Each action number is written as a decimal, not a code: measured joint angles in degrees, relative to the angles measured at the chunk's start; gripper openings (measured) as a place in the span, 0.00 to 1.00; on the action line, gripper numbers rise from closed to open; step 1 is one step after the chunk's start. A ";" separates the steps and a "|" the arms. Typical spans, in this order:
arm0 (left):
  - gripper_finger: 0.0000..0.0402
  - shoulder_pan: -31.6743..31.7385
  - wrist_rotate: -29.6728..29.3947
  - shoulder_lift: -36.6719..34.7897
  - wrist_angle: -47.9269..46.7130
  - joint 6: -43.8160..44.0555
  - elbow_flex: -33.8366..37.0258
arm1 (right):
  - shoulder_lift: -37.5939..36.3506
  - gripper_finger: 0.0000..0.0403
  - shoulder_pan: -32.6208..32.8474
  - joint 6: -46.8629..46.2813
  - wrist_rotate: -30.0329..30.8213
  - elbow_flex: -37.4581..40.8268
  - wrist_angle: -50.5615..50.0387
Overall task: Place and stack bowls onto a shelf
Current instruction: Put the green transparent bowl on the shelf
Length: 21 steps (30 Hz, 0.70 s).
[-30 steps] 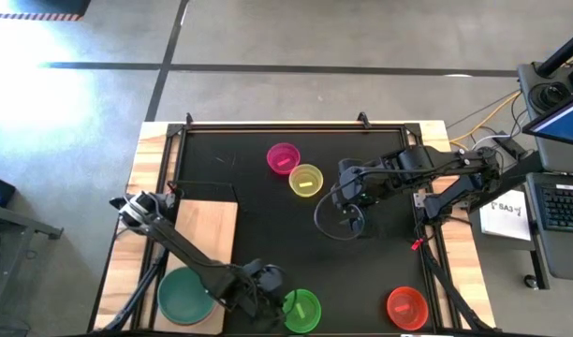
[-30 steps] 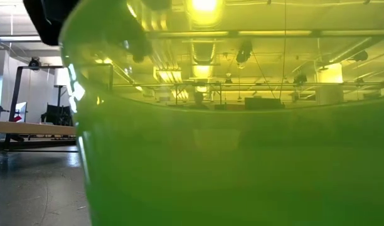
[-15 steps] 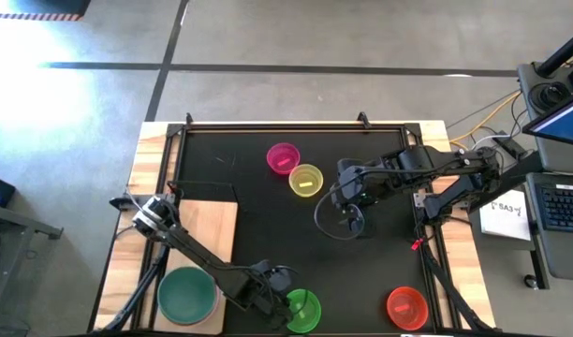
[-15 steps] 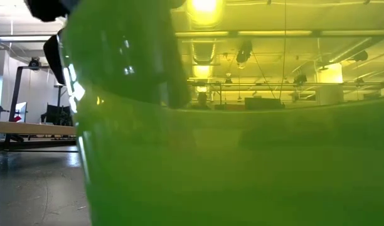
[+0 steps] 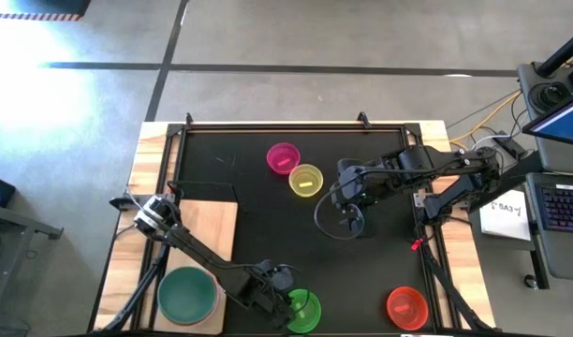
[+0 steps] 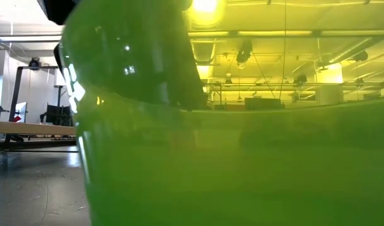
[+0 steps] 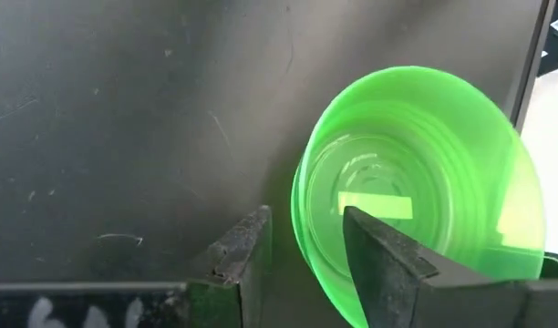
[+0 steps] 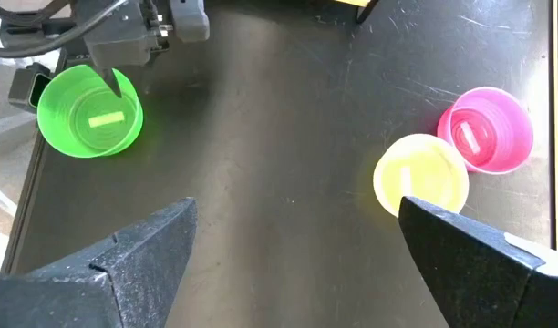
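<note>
Green bowl (image 7: 416,182) rim sits between left gripper (image 7: 302,241) jaws.

From overhead we look straight down on the whole worktop (image 5: 151,140) and both arms. At worktop height we look level into the room, but the green bowl (image 6: 229,157) sits so close it fills nearly all of that view. On the left wrist we look close down past two dark fingers (image 7: 384,264) at that same green bowl. On the right wrist we look from higher up across the mat (image 8: 279,146), sharing the green bowl, yellow bowl (image 8: 421,177) and pink bowl (image 8: 486,129) with the overhead view.
</note>
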<state>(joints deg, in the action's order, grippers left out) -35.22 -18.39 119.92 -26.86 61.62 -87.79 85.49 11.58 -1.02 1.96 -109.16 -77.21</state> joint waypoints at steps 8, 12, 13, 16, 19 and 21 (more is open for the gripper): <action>0.31 0.64 4.49 3.79 1.45 -2.12 -0.46 | 0.00 0.92 0.00 0.08 0.02 0.00 0.19; 0.24 0.74 4.20 3.81 1.20 -3.83 -1.42 | 0.00 0.92 0.01 0.11 0.02 0.00 0.24; 0.20 0.74 4.20 3.80 0.94 -4.12 -1.42 | 0.00 0.92 0.01 0.10 0.02 0.00 0.24; 0.06 0.91 4.44 3.82 0.62 -4.17 -1.42 | 0.00 0.92 0.00 0.02 0.02 0.00 0.23; 0.02 1.01 4.52 3.82 0.45 -4.32 -1.42 | 0.00 0.92 0.00 -0.01 0.01 0.00 0.23; 0.01 1.10 5.59 3.82 0.45 -4.73 -1.42 | 0.00 0.92 0.01 0.02 0.02 0.00 0.24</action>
<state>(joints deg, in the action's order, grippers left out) -34.12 -12.81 123.74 -26.42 56.89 -89.21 85.49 11.59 -1.00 1.98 -109.16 -76.97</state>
